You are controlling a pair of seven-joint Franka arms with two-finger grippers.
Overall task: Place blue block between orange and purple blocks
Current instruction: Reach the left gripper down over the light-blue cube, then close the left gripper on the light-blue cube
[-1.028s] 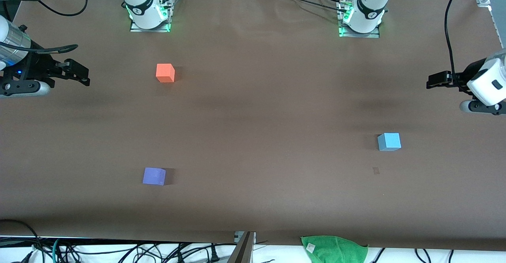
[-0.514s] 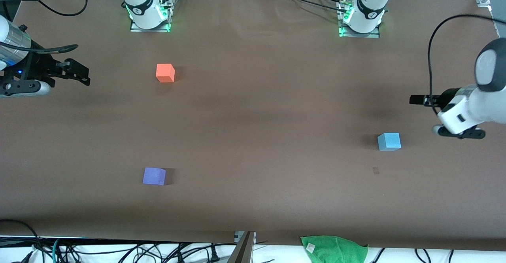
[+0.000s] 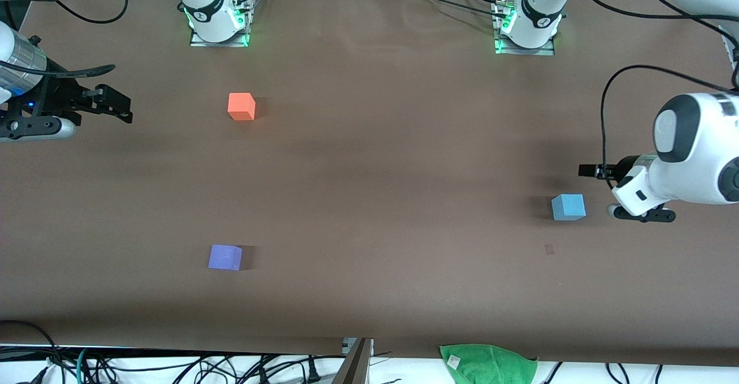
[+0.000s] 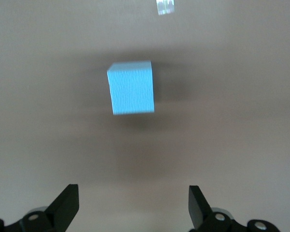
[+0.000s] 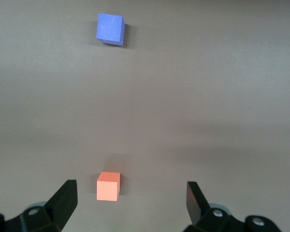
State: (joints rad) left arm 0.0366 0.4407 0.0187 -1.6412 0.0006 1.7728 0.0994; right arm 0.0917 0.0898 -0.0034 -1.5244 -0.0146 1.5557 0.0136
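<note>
The blue block (image 3: pixel 568 207) is being left resting on the brown table (image 3: pixel 381 159) toward the left arm's end, with the left gripper (image 3: pixel 588 170) coming down toward it, jaws wide open and empty. The right gripper (image 3: pixel 118 108) is being kept waiting with jaws open, empty, high above the table; the purple block (image 3: pixel 225 257) is lying nearer the front camera.

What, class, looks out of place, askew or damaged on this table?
Nothing stands out. The blue block, orange block and purple block each sit flat and apart on the brown table. Only a green cloth hangs at the table's near edge.
</note>
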